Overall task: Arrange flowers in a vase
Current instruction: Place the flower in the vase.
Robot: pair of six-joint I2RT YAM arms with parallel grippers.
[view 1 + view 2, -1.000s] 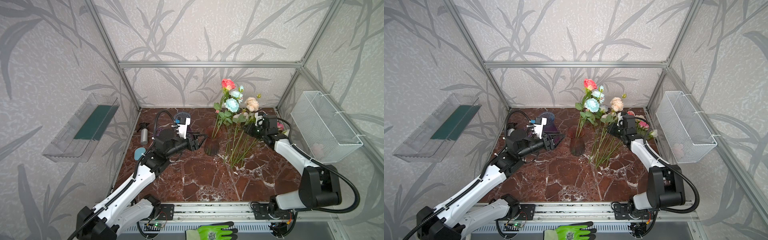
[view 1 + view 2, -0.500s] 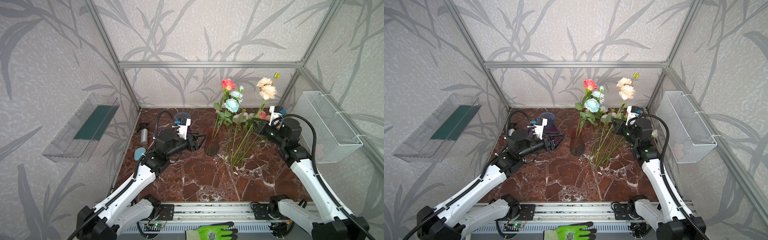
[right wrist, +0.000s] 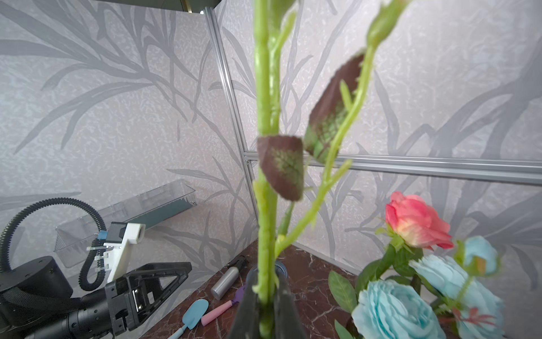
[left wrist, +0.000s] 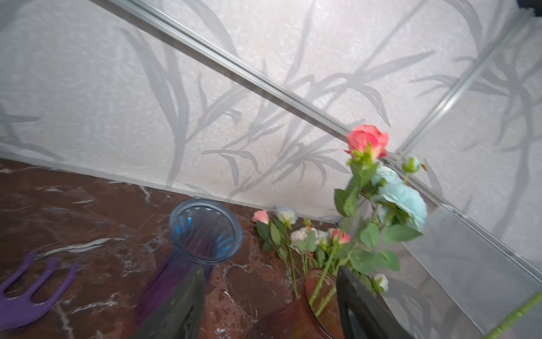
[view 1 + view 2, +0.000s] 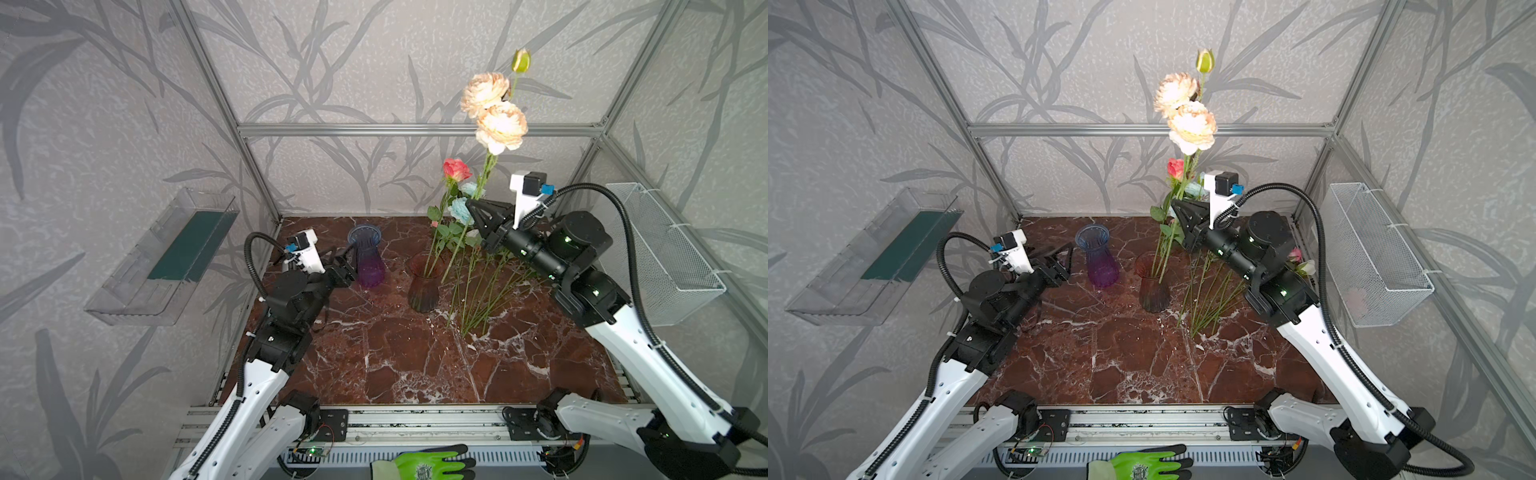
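Observation:
My right gripper (image 5: pixel 473 206) (image 3: pixel 265 308) is shut on the green stem of a peach-headed flower (image 5: pixel 498 124) (image 5: pixel 1190 124), held upright high above the table. Its lower end hangs just beside the rim of the brown vase (image 5: pixel 424 286) (image 5: pixel 1152 286) (image 4: pixel 293 317). That vase holds a coral rose (image 5: pixel 456 169) (image 4: pixel 368 142) (image 3: pixel 416 220) and pale blue flowers (image 4: pixel 404 199) (image 3: pixel 393 308). More flowers (image 5: pixel 486 291) (image 5: pixel 1212 295) lie on the table to its right. My left gripper (image 5: pixel 351 261) (image 5: pixel 1064 258) (image 4: pixel 269 308) is open and empty, next to a purple vase (image 5: pixel 368 257) (image 4: pixel 205 229).
A wire basket (image 5: pixel 660 257) hangs on the right wall and a clear shelf (image 5: pixel 166 257) on the left wall. A silver bottle (image 3: pixel 224 281), a blue spatula (image 3: pixel 192 314) and a purple fork tool (image 4: pixel 29 293) lie at the back left. A green glove (image 5: pixel 424 467) lies at the front rail.
The right arm has lifted the peach flower out of the pile on the table and swung it up over the brown vase. The left gripper has drawn back from that vase toward the purple one.

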